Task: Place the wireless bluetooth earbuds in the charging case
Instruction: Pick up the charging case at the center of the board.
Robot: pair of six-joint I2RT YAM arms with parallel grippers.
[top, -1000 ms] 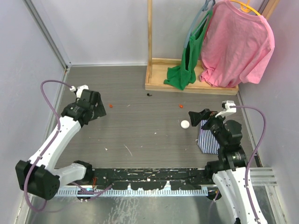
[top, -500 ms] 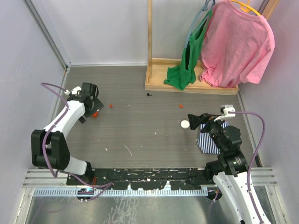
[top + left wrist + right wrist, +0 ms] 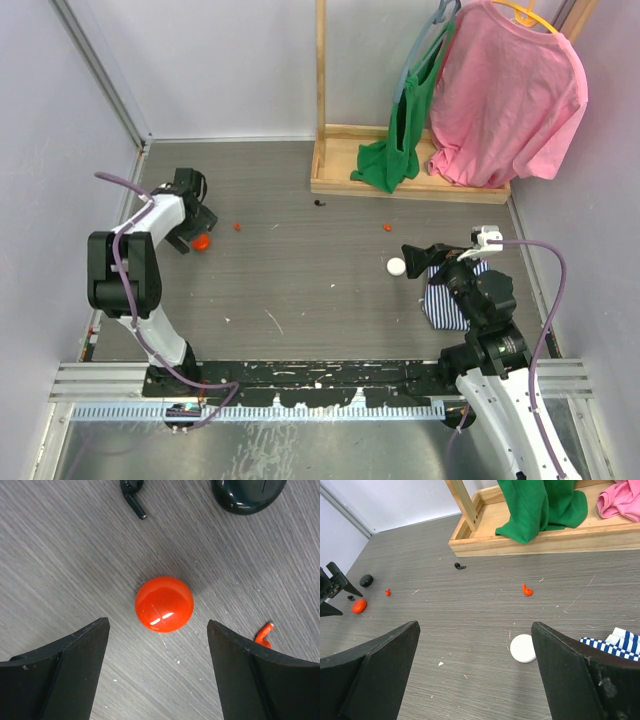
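Observation:
My left gripper [image 3: 157,641] hangs open just above the floor, and a glossy red round charging case [image 3: 164,604] lies right in front of its fingertips, untouched. A red earbud [image 3: 264,634] lies by the right finger, with a black earbud [image 3: 133,492] and a black case [image 3: 247,492] farther off. From above, the left gripper [image 3: 193,232] is at the far left beside the red case [image 3: 201,242]. My right gripper [image 3: 474,630] is open and empty; a white case [image 3: 523,648] lies near its right finger, with a red earbud [image 3: 526,590] and a black earbud [image 3: 459,566] beyond.
A wooden rack base [image 3: 410,185] with a hanging pink shirt [image 3: 510,90] and green cloth [image 3: 405,130] stands at the back right. A blue-striped cloth [image 3: 445,295] lies under the right arm. Grey walls close in on the left and right.
The left arm has folded in and swung its gripper back and down over the red case at the far left. The right arm shifted slightly, then stayed still.

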